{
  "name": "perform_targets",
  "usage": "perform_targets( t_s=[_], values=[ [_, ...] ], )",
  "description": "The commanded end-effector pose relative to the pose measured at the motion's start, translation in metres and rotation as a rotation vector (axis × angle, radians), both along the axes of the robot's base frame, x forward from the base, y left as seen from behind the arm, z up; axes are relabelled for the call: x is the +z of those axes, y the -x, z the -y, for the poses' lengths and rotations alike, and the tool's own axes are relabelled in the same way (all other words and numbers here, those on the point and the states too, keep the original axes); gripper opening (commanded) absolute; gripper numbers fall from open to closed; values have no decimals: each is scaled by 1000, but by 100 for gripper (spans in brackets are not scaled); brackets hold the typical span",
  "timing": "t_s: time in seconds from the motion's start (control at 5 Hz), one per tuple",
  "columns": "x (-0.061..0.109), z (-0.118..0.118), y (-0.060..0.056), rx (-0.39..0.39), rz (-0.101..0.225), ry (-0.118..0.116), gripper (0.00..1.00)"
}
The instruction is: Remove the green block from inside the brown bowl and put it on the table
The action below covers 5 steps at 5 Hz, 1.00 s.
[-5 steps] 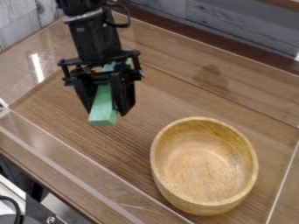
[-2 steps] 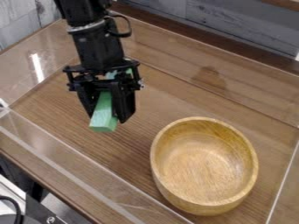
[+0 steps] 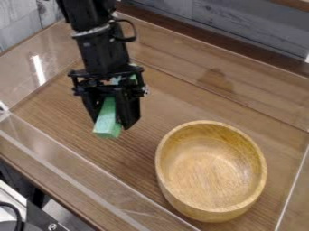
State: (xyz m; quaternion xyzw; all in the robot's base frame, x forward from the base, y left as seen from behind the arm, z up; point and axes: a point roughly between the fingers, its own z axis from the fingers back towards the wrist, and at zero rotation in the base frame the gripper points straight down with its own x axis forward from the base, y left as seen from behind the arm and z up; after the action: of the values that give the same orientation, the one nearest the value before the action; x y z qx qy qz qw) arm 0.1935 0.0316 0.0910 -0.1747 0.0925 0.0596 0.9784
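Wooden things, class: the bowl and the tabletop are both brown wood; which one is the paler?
The brown bowl, round with a thick rim, is the paler; the table beneath it is a darker, streaked brown.

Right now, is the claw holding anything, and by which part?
Yes: the claw is shut on the green block, gripping its middle; the lower end hangs free near the table.

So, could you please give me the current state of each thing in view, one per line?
green block: out of the bowl, held tilted in the tool, lower end close to the table; contact cannot be told.
tool: shut on the green block, pointing steeply down.
brown bowl: upright on the table, empty.
table: carries the bowl; the block is not yet released onto it.
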Motion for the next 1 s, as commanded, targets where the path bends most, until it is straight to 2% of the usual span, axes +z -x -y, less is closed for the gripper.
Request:
perform_targets(
  t_s=[0.0, 0.8],
  values=[
    [4, -4, -4, -15, 38, -3, 0],
    [0, -11, -7, -69, 60, 17, 0]
  ],
)
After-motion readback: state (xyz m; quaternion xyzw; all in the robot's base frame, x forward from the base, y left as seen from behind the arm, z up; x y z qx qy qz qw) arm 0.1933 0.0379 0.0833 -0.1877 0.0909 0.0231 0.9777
